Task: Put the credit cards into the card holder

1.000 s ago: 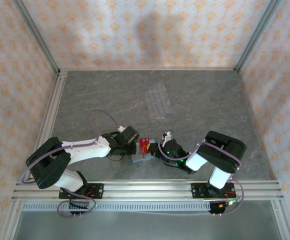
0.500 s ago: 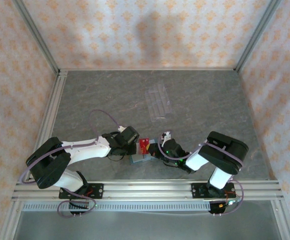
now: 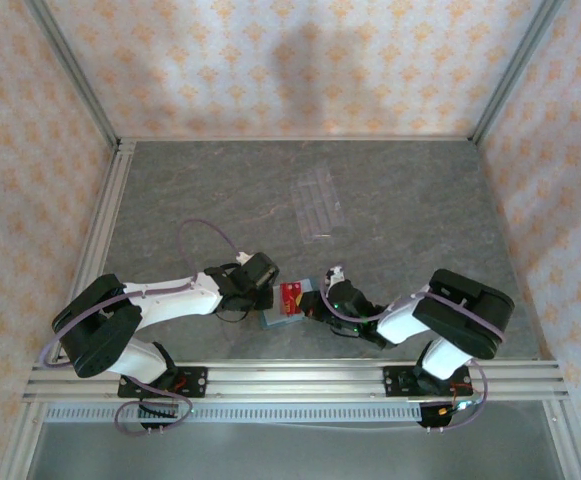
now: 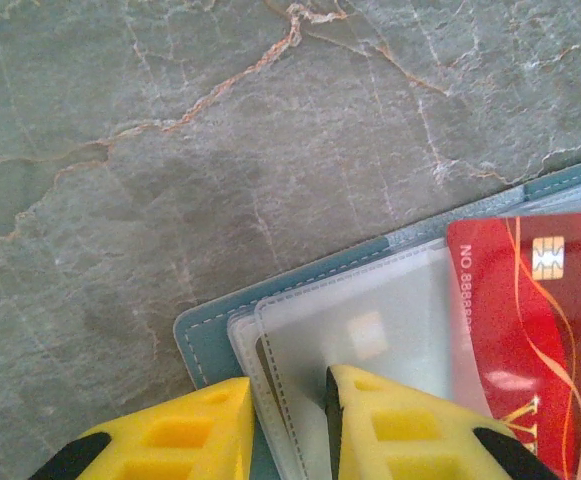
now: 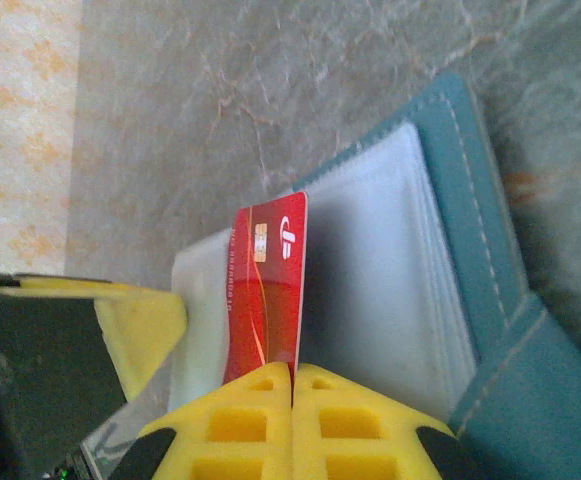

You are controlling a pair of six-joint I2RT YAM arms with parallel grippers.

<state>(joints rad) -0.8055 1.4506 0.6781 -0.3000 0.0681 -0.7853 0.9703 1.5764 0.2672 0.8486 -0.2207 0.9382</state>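
Right wrist view: shows the right claw [image 5: 292,375] pinched fully shut on the near edge of a red card [image 5: 265,290], which sticks out just beyond the fingertips, over the clear sleeves [image 5: 370,250] of the open teal card holder [image 5: 490,300] lying right of the claw. Left wrist view: shows the left claw [image 4: 288,390] barely parted, straddling the edge of the clear sleeves, red card just to its right. Top view: places both claws tip to tip over the card holder on the table [image 3: 420,200].
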